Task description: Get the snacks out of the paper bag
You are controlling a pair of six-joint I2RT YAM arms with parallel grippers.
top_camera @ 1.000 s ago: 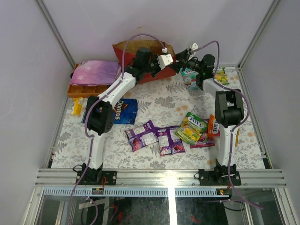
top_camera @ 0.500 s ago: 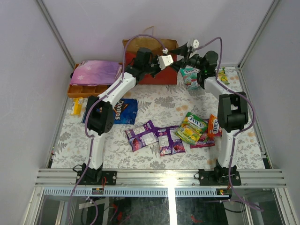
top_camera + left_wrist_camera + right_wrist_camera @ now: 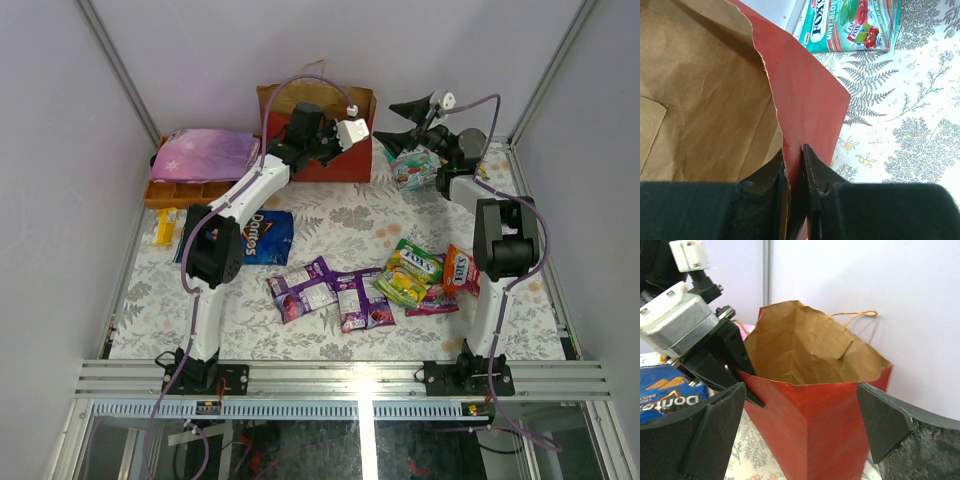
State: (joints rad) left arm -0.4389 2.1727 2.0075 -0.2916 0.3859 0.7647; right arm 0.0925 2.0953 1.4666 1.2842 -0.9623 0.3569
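The left pincer (image 3: 796,161) is nearly shut, its two black fingers (image 3: 811,176) nipping the front rim of the red paper gift bag with a brown kraft inside (image 3: 807,100), one finger inside the bag and one outside. The right pincer (image 3: 800,420) is spread wide and has hold of nothing; it hangs in the air just right of the bag, its gape turned toward the bag's red side. The bag stands upright at the far edge of the floral-cloth bench (image 3: 340,220), mouth open, a thin cord handle (image 3: 855,315) showing at its back rim. A teal glossy mint packet (image 3: 415,170) lies on the bench near the bag, below the right pincer. Nearer the arm bases, well apart from the bag, lie a large blue Doritos chip bag (image 3: 265,237), a purple glossy packet (image 3: 303,288), a second purple packet (image 3: 362,298), a green packet (image 3: 410,272), a pink-red packet (image 3: 435,300) and an orange packet (image 3: 457,268).
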